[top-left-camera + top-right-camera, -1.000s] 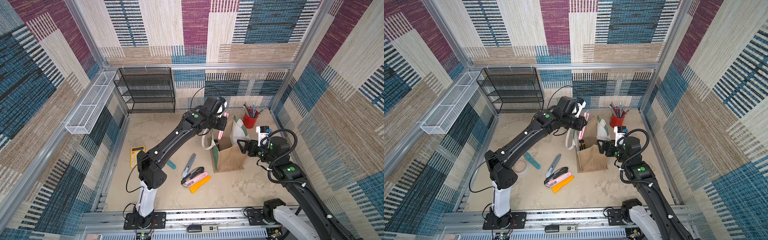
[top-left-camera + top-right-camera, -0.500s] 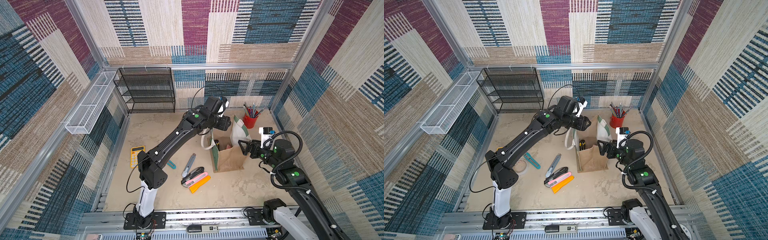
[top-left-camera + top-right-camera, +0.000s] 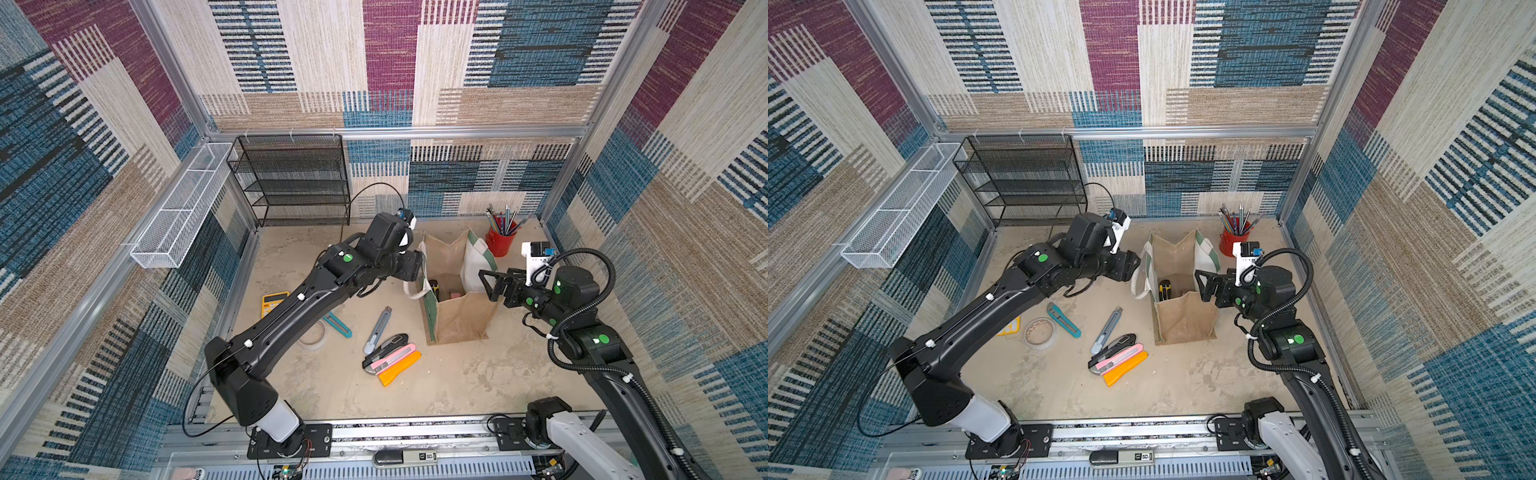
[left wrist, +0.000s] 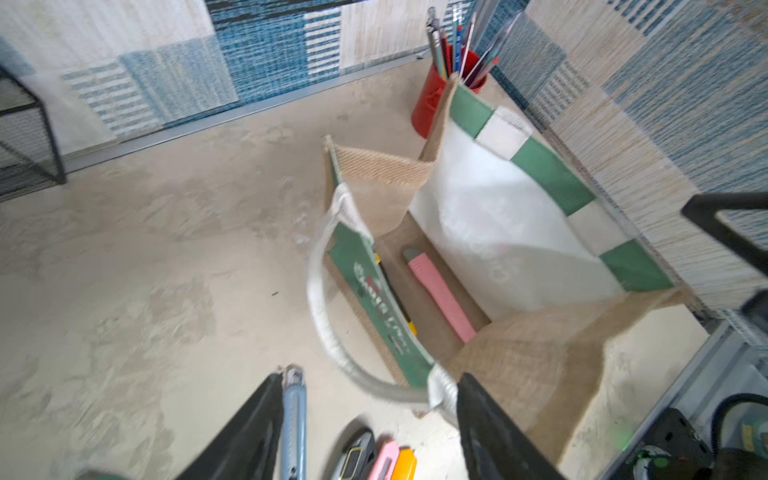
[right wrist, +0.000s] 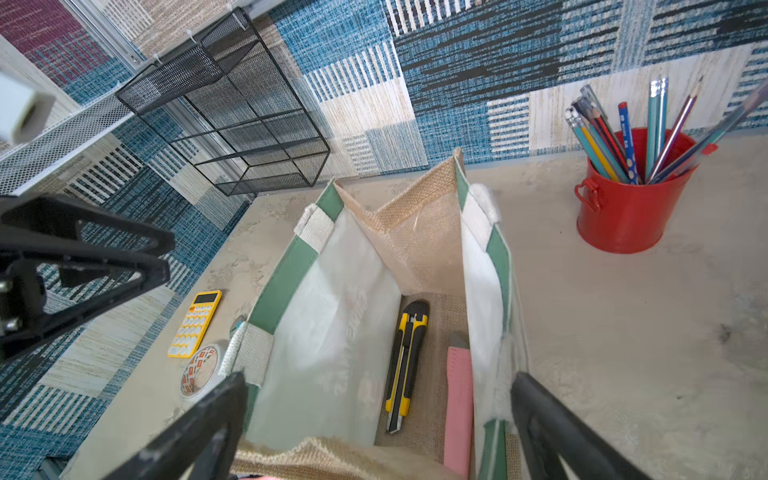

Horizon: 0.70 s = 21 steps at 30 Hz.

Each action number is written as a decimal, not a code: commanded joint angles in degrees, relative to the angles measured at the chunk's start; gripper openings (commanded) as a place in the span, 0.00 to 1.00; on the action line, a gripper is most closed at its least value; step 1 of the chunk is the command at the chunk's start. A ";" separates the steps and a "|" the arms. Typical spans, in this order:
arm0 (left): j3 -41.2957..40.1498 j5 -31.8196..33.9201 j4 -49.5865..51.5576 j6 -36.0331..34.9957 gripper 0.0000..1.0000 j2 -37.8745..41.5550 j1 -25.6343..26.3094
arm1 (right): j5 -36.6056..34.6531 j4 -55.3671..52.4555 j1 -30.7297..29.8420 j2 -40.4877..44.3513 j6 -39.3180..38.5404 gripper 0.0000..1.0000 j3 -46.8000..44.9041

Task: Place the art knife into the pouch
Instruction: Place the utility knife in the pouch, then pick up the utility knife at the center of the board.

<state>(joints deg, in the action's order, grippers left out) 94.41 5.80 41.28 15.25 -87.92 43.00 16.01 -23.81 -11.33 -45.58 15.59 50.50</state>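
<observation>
Five loose cutters (image 3: 392, 356): lay on the table (image 3: 457, 386), three of them bunched, near the pouch.
Right gripper (image 5: 378, 378): spread wide and empty at the pouch's rim, not holding it!
Pouch (image 3: 461, 320): one, upright, mouth gaping to take a drop.
Two inside: pink art knife (image 5: 459, 395) flat on the bottom beside a yellow-black cutter (image 5: 405, 365). Task looked done!
Left gripper (image 4: 376, 378): fingers apart, holding nothing, by the white handle (image 4: 320, 299).
Red pencil cup (image 3: 500, 243): one, behind.

Beige tabletop (image 3: 457, 386): pouch (image 3: 461, 320), cutters (image 3: 392, 357).
</observation>
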 commanded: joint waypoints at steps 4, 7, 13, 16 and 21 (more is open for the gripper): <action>-13.72 -2.84 -5.07 4.81 0.74 11.26 -6.83 | 1.00 2.42 -2.44 -4.01 -0.21 1.00 4.50; -19.15 -5.87 -5.24 6.01 0.76 15.58 -10.67 | 0.41 3.37 -5.98 -7.50 -0.62 1.00 7.73; -28.34 -10.54 -4.60 8.06 0.81 22.28 -16.05 | -2.58 3.55 -13.98 -17.14 -3.04 0.99 14.90; -33.50 -12.49 -5.12 9.10 0.83 25.58 -19.03 | -3.62 4.13 -17.35 -21.45 -3.61 1.00 18.01; -41.44 -19.12 -6.77 11.65 0.85 30.01 -26.09 | -5.94 2.93 -24.21 -30.24 -5.54 0.99 25.02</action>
<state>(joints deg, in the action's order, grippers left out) 55.27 -8.08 36.36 24.47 -59.20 19.11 12.19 -21.69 -33.23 -72.86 11.86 72.88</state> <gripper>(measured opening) 0.846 0.994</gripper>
